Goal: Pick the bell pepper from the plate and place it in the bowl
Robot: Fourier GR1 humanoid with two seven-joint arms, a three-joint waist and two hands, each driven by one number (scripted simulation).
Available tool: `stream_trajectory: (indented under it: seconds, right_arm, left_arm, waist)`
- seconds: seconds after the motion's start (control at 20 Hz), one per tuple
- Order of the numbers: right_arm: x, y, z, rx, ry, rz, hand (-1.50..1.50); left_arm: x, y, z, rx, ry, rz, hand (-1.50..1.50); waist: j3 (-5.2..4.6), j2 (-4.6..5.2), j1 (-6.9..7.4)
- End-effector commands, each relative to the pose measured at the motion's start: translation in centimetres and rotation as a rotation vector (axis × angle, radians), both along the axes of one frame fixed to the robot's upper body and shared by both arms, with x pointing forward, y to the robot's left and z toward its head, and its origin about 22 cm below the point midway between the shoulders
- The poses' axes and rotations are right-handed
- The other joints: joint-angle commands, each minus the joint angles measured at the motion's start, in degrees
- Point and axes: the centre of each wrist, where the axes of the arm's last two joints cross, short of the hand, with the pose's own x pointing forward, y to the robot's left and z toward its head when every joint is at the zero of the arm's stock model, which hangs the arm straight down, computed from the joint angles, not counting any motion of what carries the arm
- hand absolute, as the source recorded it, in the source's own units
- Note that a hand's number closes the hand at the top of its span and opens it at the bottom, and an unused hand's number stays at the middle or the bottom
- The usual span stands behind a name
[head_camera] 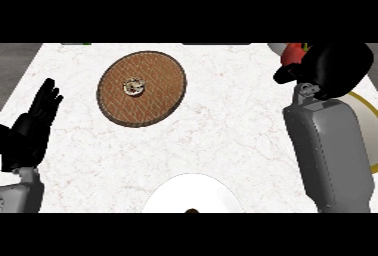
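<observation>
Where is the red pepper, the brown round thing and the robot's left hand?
pepper (294, 50): head view, on the red bit showing beside the right hand.
brown plate (151, 107): head view, on its patterned surface.
left hand (33, 125): head view, on the palm.

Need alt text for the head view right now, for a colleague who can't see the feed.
The right robot hand is curled round a red bell pepper at the white counter's far right, its forearm covering part of a yellow-rimmed plate. A round brown bowl sits to the upper left, a white plate at the bottom edge. The left robot hand rests open at the left edge.
</observation>
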Motion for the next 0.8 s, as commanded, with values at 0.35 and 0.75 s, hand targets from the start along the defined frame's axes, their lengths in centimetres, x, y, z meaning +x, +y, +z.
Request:
stream_trajectory:
  seconds: [0.35, 0.75]
  right_arm:
    - [-1.7, -12.3, -4.6, 0.127, -0.07, -0.065, 1.5]
    - [-0.5, -18.4, -7.2, 0.137, -0.077, -0.059, 1.5]
  left_arm:
    - [-1.8, -0.1, -2.4, -0.006, -0.008, -0.005, 0.0]
    - [0.4, 0.3, 0.3, -0.006, 0.016, 0.006, 0.0]
  waist:
    - [0.06, 0.14, 0.01]
    - [0.04, 0.18, 0.15]
